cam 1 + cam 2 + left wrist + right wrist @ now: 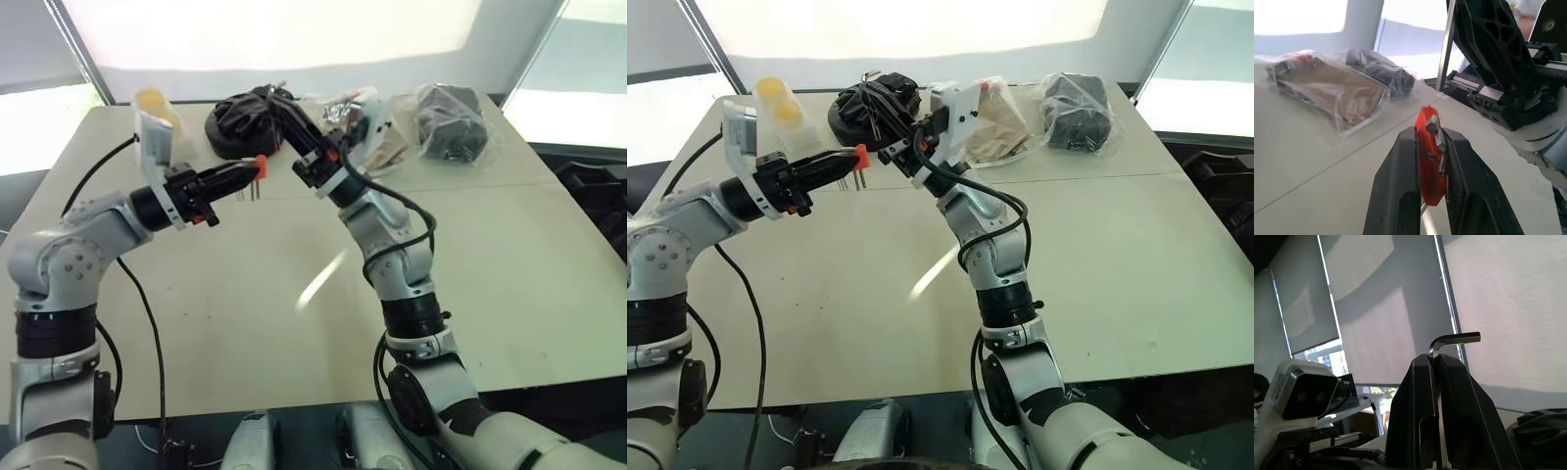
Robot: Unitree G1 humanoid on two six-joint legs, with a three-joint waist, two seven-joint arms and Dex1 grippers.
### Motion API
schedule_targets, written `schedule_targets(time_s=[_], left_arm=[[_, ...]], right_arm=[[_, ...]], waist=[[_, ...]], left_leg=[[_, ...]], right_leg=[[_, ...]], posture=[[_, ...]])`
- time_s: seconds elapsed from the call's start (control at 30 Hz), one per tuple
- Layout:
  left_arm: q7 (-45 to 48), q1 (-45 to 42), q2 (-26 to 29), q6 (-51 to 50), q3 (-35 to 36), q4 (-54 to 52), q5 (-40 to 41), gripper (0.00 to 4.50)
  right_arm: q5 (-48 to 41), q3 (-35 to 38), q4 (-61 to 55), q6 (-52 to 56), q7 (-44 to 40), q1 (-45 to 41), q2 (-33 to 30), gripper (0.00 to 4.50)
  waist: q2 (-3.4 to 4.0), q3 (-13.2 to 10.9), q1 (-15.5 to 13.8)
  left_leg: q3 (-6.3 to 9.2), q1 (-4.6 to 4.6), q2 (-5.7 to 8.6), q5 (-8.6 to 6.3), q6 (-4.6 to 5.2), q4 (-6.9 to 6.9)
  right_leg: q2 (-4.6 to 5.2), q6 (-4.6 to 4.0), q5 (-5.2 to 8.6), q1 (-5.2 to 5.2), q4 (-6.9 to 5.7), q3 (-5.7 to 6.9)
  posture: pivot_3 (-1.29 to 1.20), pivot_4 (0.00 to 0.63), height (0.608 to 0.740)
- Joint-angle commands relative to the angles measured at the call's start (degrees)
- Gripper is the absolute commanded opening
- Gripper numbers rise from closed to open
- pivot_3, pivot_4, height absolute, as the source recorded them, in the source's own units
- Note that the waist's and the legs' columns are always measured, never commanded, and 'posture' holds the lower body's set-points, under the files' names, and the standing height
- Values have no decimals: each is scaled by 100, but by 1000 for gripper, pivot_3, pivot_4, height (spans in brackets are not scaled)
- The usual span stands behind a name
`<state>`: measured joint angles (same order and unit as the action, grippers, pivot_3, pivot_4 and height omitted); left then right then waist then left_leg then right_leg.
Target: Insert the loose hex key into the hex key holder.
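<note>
My left pincer (1430,161) clamps the hex key holder (1429,156) above the worktop (245,323); right pincer (1435,367) pinches the loose hex key (1452,340) by its shank, bend up. Thin, stiff, slippery; likely twists.

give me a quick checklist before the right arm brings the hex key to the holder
1. Left gripper shut on the small orange-red plastic hex key holder: ok.
2. Right gripper shut on the thin dark-grey bent metal loose hex key: ok, bent end protrudes past the fingertips.
3. Both held up above the beige table, close together: ok.
4. Free slot in the holder facing the key: cannot tell.
5. Key lined up with a slot: cannot tell.
6. Clear-plastic-wrapped packages and black bundle at the table's far edge, out of the way: ok.
</note>
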<state>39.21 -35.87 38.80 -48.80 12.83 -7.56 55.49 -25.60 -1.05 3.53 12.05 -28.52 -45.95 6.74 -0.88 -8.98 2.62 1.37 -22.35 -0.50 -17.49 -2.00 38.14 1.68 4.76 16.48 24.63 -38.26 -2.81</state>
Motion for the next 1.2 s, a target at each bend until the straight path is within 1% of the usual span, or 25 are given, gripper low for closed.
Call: schedule_targets(time_s=[0.03,0.53,0.77,1.0,1.2], left_arm=[[-27,-139,-13,44,149,-51,-29,220],[-211,-269,-273,-113,133,-171,87,220],[-248,-199,-311,-191,163,-289,137,220],[-332,-191,-339,-252,203,-403,216,220],[-430,-176,-341,-290,283,-419,314,220]], right_arm=[[-107,-54,-386,-46,1,-163,46,27],[9,-296,-348,-175,0,-63,73,27],[42,-280,-268,-242,22,-128,79,27],[82,-168,-36,-382,-26,-274,-48,27],[49,-208,-122,-304,-34,-240,-54,27]], waist=[[0,0,0],[0,0,2],[0,0,0],[0,0,0],[0,0,5]], left_leg=[[0,0,0,0,0,0],[1,0,0,0,1,0],[1,0,0,0,0,0],[1,0,0,0,0,0],[1,0,0,0,0,-1]], right_leg=[[0,0,0,0,0,0],[0,0,0,0,-1,0],[0,0,0,0,-1,0],[0,0,0,0,-1,0],[0,0,0,0,-1,0]], posture=[[0,150,740],[0,150,740],[0,150,740],[0,150,740],[0,150,740]])
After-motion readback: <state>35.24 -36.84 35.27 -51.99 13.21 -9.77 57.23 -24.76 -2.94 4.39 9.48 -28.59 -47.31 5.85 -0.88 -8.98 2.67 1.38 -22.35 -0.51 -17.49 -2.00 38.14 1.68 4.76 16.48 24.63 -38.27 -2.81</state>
